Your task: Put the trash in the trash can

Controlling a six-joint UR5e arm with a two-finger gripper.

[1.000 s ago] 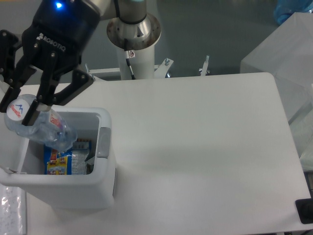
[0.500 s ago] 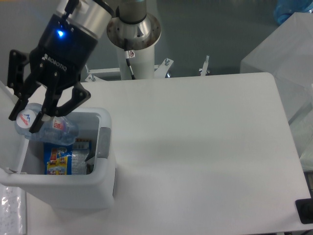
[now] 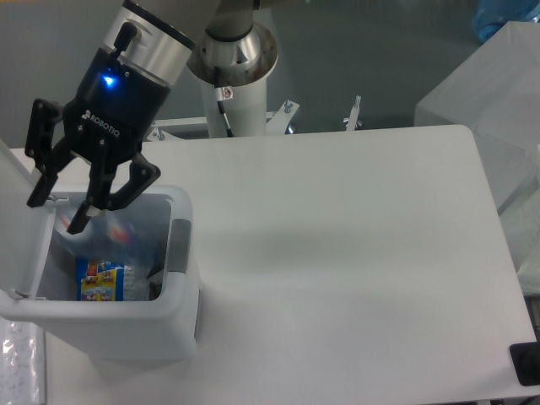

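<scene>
The white trash can (image 3: 110,314) stands at the table's front left with its lid (image 3: 21,221) swung open to the left and a grey push panel (image 3: 179,245) on its right rim. The blue-and-orange snack packet (image 3: 101,282) lies inside it. The crushed clear bottle (image 3: 125,236) is a blur inside the can, above the packet and free of the fingers. My gripper (image 3: 57,213) hangs over the can's back left corner, open and empty. I cannot make out the thin wrapper strip.
The arm's white base column (image 3: 232,76) stands behind the table's back edge. A translucent plastic-covered block (image 3: 498,93) sits off the right side. A black object (image 3: 527,364) is at the front right corner.
The gripper let go of the bottle, which dropped from between the fingers into the can. The gripper shifted slightly right and down and now stands open.
</scene>
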